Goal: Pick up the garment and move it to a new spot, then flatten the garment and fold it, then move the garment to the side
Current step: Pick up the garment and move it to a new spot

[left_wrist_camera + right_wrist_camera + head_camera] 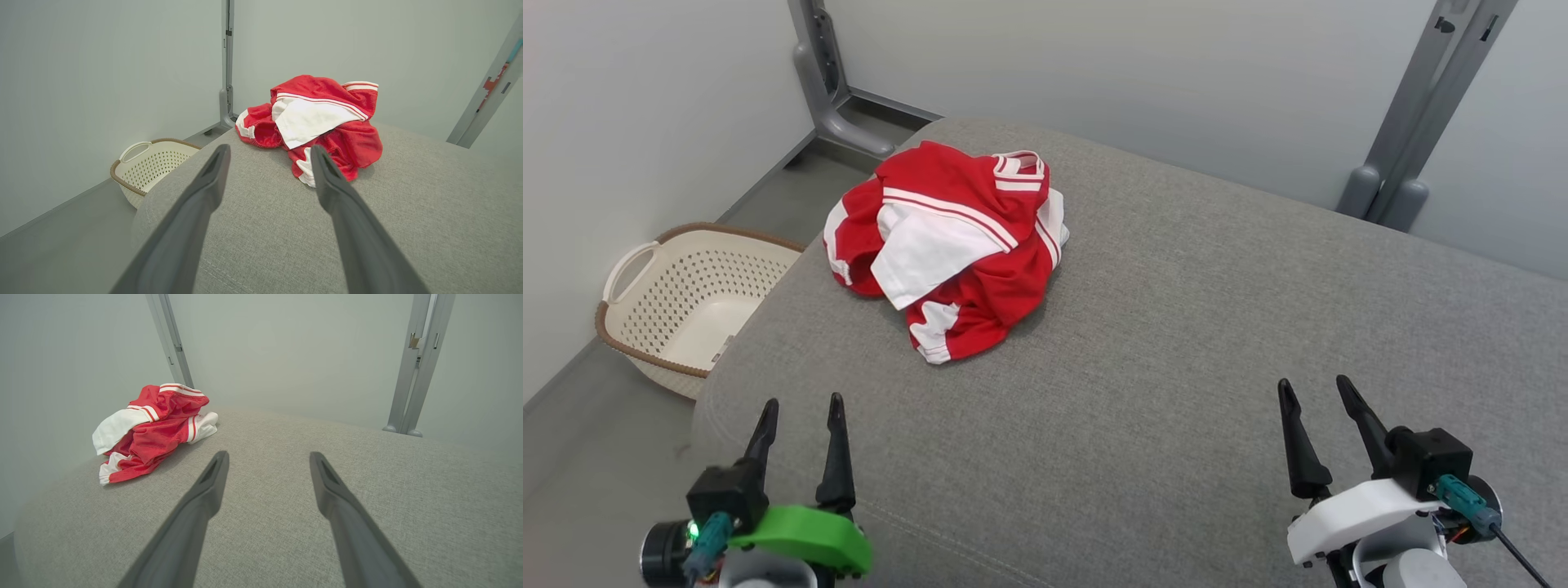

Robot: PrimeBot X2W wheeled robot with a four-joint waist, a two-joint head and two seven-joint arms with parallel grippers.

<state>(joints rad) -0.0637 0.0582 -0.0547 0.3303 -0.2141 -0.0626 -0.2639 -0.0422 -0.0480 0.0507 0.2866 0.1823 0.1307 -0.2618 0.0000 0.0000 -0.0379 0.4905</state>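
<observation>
Garment (947, 245) is a crumpled heap, upper left of centre in head view. It sits on the grey cushion (1217, 343), close to the cushion's left edge, with the basket (633, 322) on the floor beside that edge. Left gripper (803, 400) is lower left, right gripper (1313, 380) lower right. Both jaws are parted moderately and hold nothing, and both are well apart from the cloth.

My read is that the step is the first pick, not yet begun. Left arm is nearer; in its wrist view the heap lies ahead, slightly right.

Plan:
- Go in with left and come down on the top fold by the striped trim (1017, 167), not the loose white panel (923, 253).
- Pinch a layer or two, not the whole heap.
- Lift until the hem clears the cushion, then carry toward centre, where both arms should reach for flattening.

Risk: dragging it off the left edge into the basket.

No writing or brand is readable. White shapes on the red near the lower hem may be a print, but I can't make them out. Red/teal marks on the grey post (496, 81), upper right of left wrist view, are illegible.
</observation>
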